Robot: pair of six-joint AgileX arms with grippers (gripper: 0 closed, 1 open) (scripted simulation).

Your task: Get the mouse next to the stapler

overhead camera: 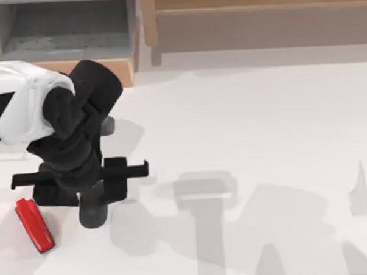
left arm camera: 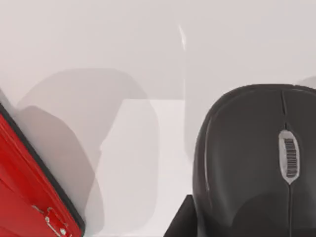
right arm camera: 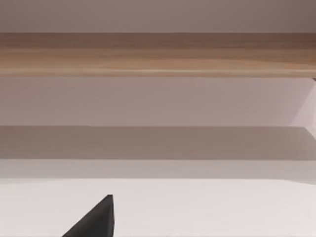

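The red stapler (overhead camera: 34, 225) lies slanted on the white table near its front left. The dark grey mouse (overhead camera: 92, 216) hangs just to the right of it, a small gap apart. My left gripper (overhead camera: 83, 181) points down over the mouse and is shut on it. Up close in the left wrist view, the mouse (left arm camera: 256, 163) shows its scroll wheel, with one black finger (left arm camera: 180, 221) against its side. The stapler (left arm camera: 29, 187) lies across a strip of bare table from it. A black part of my right gripper (right arm camera: 96, 219) shows in the right wrist view, parked away from both things.
A wooden shelf unit (overhead camera: 69, 33) and a long wooden bench (overhead camera: 257, 12) stand along the table's far edge. The white table (overhead camera: 250, 128) stretches to the right of my left arm, with only shadows on it.
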